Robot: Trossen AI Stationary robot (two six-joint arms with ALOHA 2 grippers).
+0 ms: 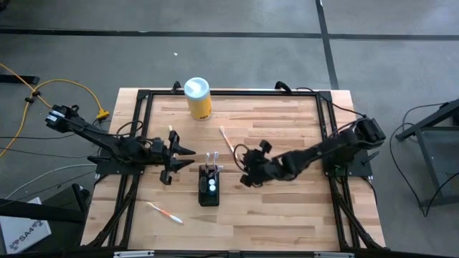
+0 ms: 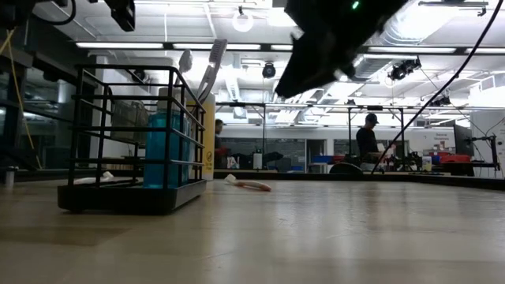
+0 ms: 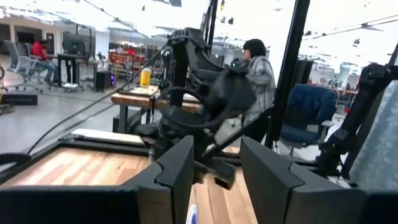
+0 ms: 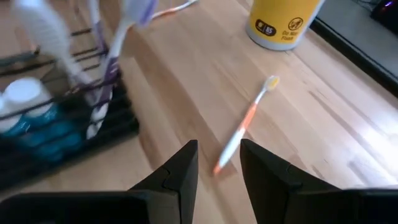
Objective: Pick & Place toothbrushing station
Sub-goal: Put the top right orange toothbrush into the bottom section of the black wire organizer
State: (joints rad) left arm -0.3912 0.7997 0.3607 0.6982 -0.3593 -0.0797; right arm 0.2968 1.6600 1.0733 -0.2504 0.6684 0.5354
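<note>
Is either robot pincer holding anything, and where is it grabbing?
Nothing is held. The left pincer and right pincer both hover open and empty on either side of the toothbrushing station.

In the right wrist view the black wire-frame toothbrushing station point(image 4: 68, 118) was blurred and cut off at the edge, as was the yellow cylindrical canister point(image 4: 283, 22) well beyond it, its white lid unseen.
</note>
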